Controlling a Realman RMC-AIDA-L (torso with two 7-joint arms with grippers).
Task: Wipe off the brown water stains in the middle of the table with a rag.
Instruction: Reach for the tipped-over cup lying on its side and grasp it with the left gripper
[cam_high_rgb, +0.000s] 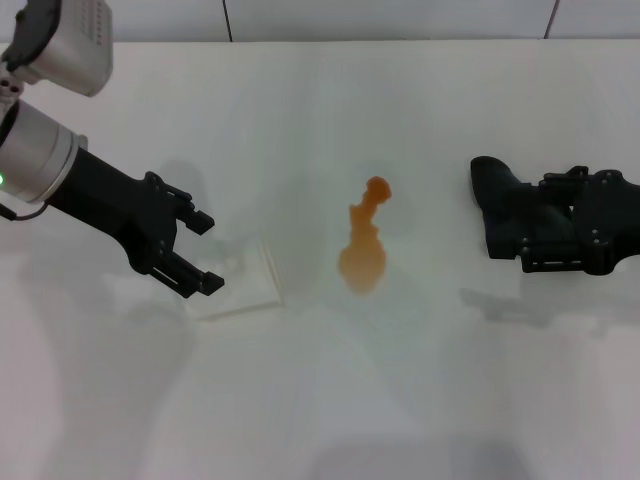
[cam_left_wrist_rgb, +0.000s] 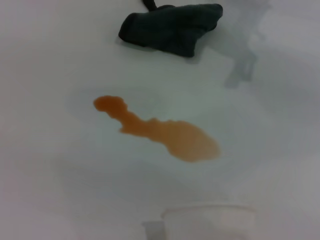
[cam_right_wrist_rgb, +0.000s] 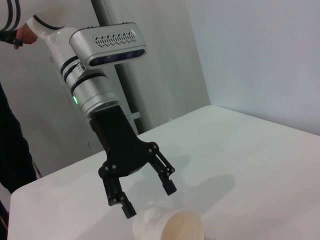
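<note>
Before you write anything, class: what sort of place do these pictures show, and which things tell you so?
Probably a robot test lab. A bare white table holds only a staged brown water stain, a black rag and a tipped white cup. The left tool hangs open over it.

On the table (cam_high_rgb: 420, 400), the stains (cam_high_rgb: 365, 250) lie between cup (cam_high_rgb: 240, 280) (left) and rag (cam_high_rgb: 505, 205) (right).

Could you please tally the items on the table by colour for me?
Black: 1, the rag
Orange-brown: 1, the brown water stains
White: 1, the cup lying on its side
Total: 3
</note>
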